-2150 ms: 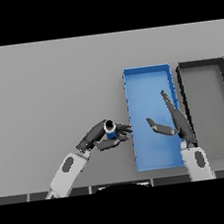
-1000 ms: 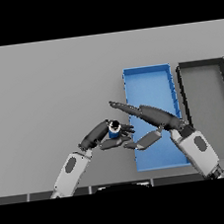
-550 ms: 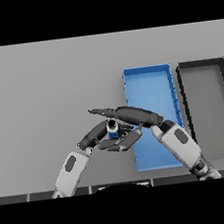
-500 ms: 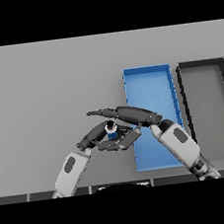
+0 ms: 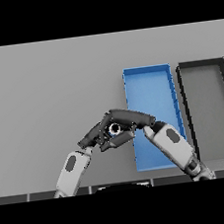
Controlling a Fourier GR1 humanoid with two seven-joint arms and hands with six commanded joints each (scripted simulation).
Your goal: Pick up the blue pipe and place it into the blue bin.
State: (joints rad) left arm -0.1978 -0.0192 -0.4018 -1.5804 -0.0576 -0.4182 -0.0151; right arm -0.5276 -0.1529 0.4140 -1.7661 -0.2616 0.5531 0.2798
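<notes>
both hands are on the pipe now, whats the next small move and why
Probably firm the right hand's grip on the blue pipe and let the left hand release it, before carrying it right toward the blue bin: the left hand and right hand both close around it left of the bin.

No text, label, brand, number or sign can be read anywhere; the bins, the table, the pipe and both arms carry no legible marking.
</notes>
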